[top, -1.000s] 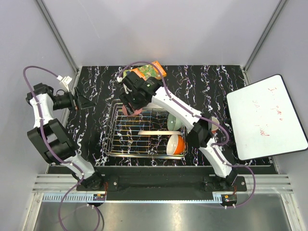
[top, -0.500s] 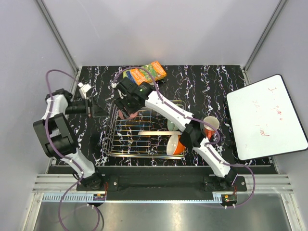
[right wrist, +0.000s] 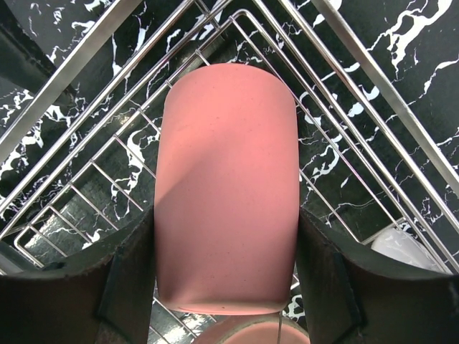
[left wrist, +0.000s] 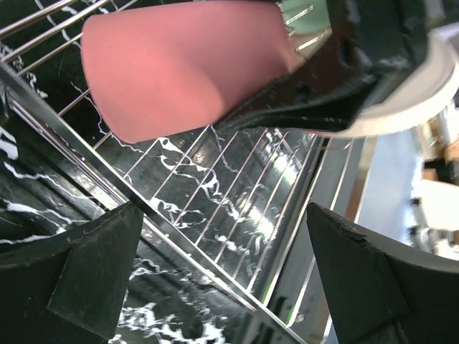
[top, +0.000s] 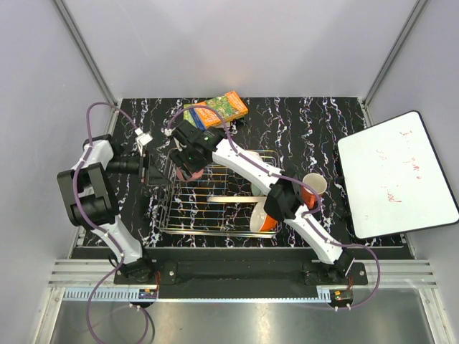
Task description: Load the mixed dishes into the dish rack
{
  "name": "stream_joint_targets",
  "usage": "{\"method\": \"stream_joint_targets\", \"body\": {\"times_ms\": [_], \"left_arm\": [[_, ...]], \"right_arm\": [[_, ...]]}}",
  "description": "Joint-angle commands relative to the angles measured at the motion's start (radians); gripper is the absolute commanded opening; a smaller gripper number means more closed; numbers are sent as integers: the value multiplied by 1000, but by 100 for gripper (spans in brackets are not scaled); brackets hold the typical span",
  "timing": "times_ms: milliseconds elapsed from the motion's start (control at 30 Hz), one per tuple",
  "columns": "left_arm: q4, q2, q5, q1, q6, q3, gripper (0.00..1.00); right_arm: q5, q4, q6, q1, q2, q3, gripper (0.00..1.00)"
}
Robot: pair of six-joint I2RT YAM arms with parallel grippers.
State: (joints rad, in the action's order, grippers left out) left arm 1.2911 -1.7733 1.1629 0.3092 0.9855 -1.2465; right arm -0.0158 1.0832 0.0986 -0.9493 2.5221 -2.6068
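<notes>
The dish rack (top: pixel 188 226) is a silver wire basket in the middle of the table. My right gripper (top: pixel 191 170) is shut on the pink cup (right wrist: pixel 226 179), which it holds on its side low over the rack's far left corner (right wrist: pixel 237 18). My left gripper (top: pixel 153 169) stands open and empty just outside the rack's left wall (left wrist: pixel 179 226), facing the pink cup (left wrist: pixel 172 68). An orange bowl with a white inside (top: pixel 262 216) and a white plate (top: pixel 228 199) sit in the rack. An orange-red mug (top: pixel 314 188) stands on the table right of the rack.
Colourful books (top: pixel 219 108) lie just behind the rack. A whiteboard (top: pixel 394 175) lies at the table's right edge. My right arm (top: pixel 244 163) stretches across the rack from the near right. The grey cell walls stand close to the left arm.
My left arm has swung right, bringing its open gripper up to the rack's left wall. The right gripper, still holding the pink cup, has shifted slightly left and lower over the far left corner.
</notes>
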Motion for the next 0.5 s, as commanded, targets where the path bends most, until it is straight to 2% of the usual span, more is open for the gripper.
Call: {"method": "stream_joint_targets", "body": {"times_ms": [0,267,467], "left_arm": [[257,17,66,-27,176,8,99],[257,71,58,-96,174,36,99],[258,77,54,-96,176,51,99]], "right_arm": [[1,26,-3,-8,-8,25,0],[0,29,-10,-6,-8,39,0],[42,15,-4,6,1,24,0]]}}
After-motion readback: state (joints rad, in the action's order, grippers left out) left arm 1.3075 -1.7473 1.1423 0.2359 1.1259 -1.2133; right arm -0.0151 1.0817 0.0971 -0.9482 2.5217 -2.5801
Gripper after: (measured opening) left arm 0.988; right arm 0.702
